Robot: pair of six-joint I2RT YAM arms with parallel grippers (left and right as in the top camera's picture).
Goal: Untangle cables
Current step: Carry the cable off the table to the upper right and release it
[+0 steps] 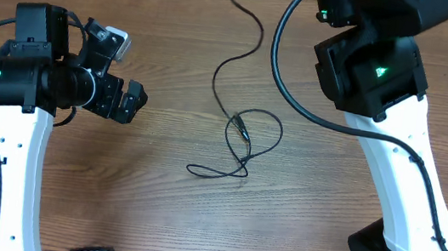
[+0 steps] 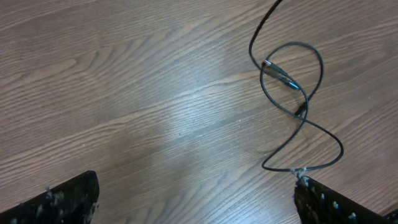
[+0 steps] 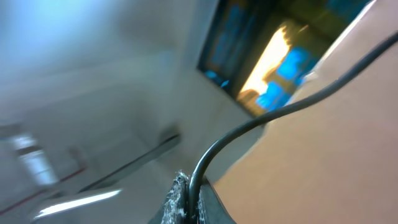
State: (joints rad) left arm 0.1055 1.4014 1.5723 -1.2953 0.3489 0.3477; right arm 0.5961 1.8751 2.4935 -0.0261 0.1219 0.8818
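A thin black cable [image 1: 248,156] lies in loose crossed loops on the middle of the wooden table [image 1: 157,186]; one strand runs up and off the top edge. In the left wrist view the cable [image 2: 321,64] loops at the upper right, with a small plug tip [image 2: 281,76] inside the loop. My left gripper [image 1: 124,70] hangs left of the loops, open and empty. Its fingertips [image 2: 68,199] stand wide apart at the bottom corners of that view. My right gripper [image 3: 191,186] is shut on a cable strand [image 3: 261,121] and held high, off the top of the overhead view.
The right arm [image 1: 397,181] stands along the table's right side with a thick black wire [image 1: 296,100] curving beside it. The left arm [image 1: 6,159] stands along the left side. Bare wood lies between the left gripper and the loops.
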